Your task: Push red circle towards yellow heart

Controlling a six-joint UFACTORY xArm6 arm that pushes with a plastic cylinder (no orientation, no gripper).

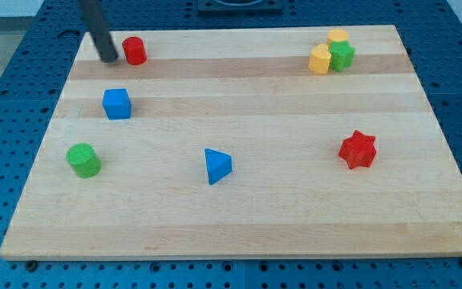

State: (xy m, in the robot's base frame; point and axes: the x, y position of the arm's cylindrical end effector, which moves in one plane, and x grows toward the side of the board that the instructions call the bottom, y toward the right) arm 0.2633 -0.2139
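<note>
The red circle [135, 50] is a small red cylinder near the board's top left. My tip [108, 59] rests on the board just to its left, a small gap apart. At the top right a cluster of three blocks sits together: a yellow block [338, 37] at the top, a yellow block [320, 59] at the left and a green block [342, 55] at the right. Which yellow one is the heart I cannot tell for sure.
A blue cube [117, 103] lies below the red circle. A green cylinder [83, 160] is at the left edge, a blue triangle [216, 165] in the lower middle, a red star [358, 149] at the right. The wooden board [255, 233] lies on a blue perforated table.
</note>
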